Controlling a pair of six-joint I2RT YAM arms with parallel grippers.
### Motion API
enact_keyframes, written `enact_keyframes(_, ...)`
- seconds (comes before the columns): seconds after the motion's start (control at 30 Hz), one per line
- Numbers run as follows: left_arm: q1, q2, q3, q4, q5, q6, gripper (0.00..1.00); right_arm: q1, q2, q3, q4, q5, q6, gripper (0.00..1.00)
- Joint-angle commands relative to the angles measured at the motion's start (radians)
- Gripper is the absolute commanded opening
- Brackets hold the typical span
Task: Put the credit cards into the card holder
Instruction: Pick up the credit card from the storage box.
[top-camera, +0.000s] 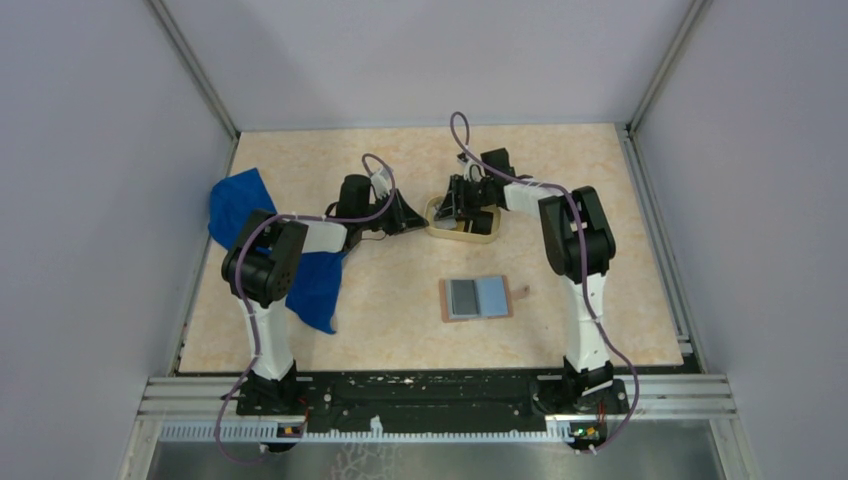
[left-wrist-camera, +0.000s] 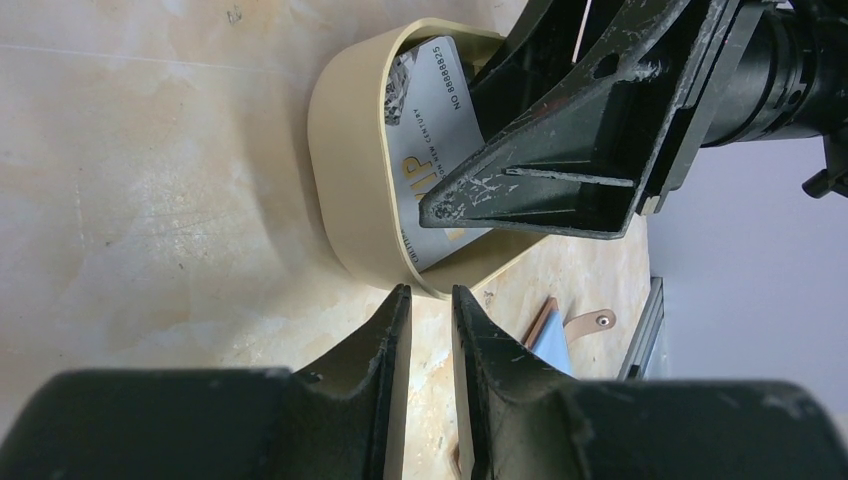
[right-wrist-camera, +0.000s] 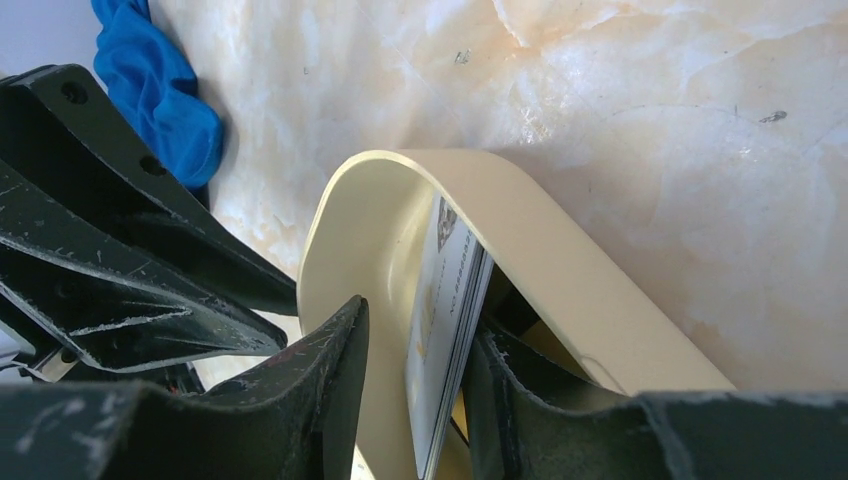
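Observation:
A light grey card (left-wrist-camera: 435, 130) printed "VIP" stands tilted on edge inside the oval tan tray (left-wrist-camera: 340, 150); it also shows in the right wrist view (right-wrist-camera: 445, 300). My right gripper (right-wrist-camera: 420, 318) is down in the tray (top-camera: 465, 232), open, with its fingers on either side of that card. One finger is close behind the card and the other stands apart from it. The black card cannot be made out. My left gripper (left-wrist-camera: 430, 295) is empty, its jaws only narrowly apart, its tips at the tray's outer wall. The card holder (top-camera: 477, 298) lies open and flat, grey-blue face up.
A blue cloth (top-camera: 240, 205) lies at the left under my left arm, and shows in the right wrist view (right-wrist-camera: 150, 70). The card holder's edge and strap tab (left-wrist-camera: 590, 322) show past the tray. The two grippers (top-camera: 435, 210) are close together at the tray.

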Motion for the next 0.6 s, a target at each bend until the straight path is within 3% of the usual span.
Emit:
enact_keyframes(0.0,-0.008,-0.025,-0.012,0.044,0.007,0.019,0.27,-0.001,-0.002,0.038,0.006,-0.01,-0.001,0.38)
enact_keyframes(0.57,-0.008,-0.036,-0.027,0.058,0.002,0.016,0.27,-0.068,-0.07,-0.003,0.062,-0.098,0.063,0.34)
